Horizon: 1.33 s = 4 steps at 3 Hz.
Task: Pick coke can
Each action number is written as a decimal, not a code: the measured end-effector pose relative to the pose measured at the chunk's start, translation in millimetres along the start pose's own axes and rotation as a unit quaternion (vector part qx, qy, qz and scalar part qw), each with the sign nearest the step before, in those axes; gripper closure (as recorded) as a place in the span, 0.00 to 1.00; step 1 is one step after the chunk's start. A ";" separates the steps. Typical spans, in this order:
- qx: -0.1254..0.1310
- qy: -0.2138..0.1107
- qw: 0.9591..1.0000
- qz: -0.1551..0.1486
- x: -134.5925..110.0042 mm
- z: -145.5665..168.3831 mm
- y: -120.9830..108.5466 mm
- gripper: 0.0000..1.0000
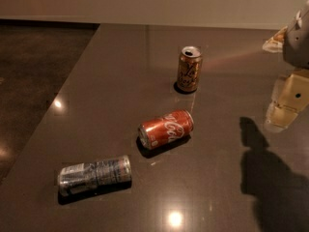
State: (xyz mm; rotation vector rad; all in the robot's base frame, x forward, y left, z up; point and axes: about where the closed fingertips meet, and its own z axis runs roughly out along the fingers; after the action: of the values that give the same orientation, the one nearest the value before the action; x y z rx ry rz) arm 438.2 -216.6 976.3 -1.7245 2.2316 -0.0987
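The coke can (166, 128) is red with white script and lies on its side near the middle of the dark table (120, 71). My gripper (284, 111) hangs above the table at the right edge of the camera view, well to the right of the coke can and apart from it. Nothing shows between its fingers.
An orange-brown can (189, 69) stands upright behind the coke can. A silver-and-blue can (94, 174) lies on its side at the front left. The table's left edge runs diagonally, with dark floor (34, 71) beyond it. The gripper's shadow (270, 178) falls on the table at the front right.
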 end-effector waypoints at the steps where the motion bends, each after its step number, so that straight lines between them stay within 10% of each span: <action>1: 0.000 0.000 1.000 0.000 0.0 0.0 0.0 0.00; 4: -0.032 -0.023 0.995 -0.090 -74.2 41.1 25.5 0.00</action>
State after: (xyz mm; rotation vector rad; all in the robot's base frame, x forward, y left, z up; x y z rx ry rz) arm 442.7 -133.3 946.4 -1.9389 2.0646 -0.0269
